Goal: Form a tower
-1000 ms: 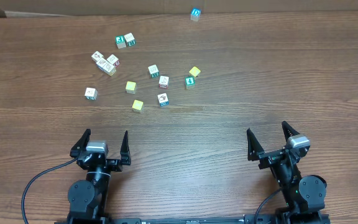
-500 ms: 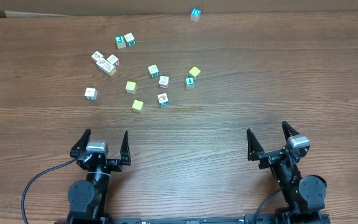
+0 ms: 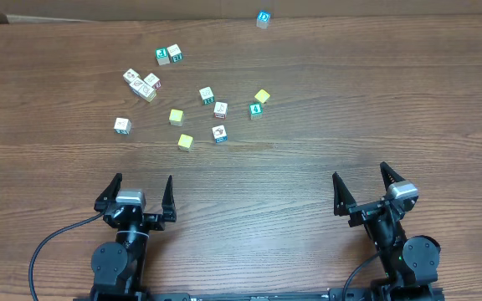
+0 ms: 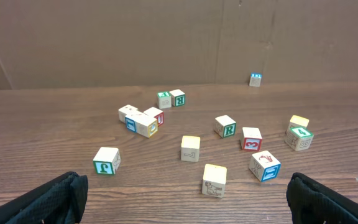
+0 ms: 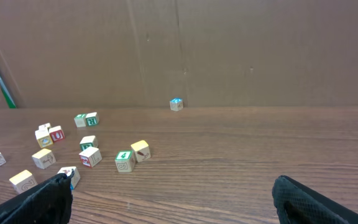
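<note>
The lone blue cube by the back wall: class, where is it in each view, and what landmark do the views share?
Overhead: blue cube at the top edge, just right of centre.
Left wrist: blue cube upper right, at the foot of the wall.
Right wrist: blue cube near centre, at the wall's foot.
Shared landmark: the green 4 cube beside a yellow cube.

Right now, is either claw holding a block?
No, the left claw and right claw both stand open and empty, well short of the blocks.
</note>
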`<state>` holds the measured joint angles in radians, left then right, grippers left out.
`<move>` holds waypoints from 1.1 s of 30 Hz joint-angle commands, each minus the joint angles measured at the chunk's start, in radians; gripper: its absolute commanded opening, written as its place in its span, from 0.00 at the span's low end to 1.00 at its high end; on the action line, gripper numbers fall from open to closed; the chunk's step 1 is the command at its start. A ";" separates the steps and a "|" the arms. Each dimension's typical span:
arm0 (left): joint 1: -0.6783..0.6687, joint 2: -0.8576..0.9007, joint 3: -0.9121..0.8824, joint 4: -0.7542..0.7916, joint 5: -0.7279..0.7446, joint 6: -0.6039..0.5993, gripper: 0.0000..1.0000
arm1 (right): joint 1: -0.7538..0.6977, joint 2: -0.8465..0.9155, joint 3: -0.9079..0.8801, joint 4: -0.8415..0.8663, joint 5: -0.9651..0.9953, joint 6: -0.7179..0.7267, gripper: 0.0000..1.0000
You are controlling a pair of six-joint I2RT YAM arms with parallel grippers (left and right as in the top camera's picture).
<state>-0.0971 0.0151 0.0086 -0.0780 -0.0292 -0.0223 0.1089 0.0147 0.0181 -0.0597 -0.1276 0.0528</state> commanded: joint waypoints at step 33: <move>0.007 -0.010 -0.003 0.002 0.008 0.016 1.00 | -0.006 -0.011 0.208 -0.122 -0.181 0.006 1.00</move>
<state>-0.0971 0.0151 0.0086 -0.0780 -0.0292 -0.0223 0.1051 0.0147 0.1730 -0.1780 -0.3004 0.0525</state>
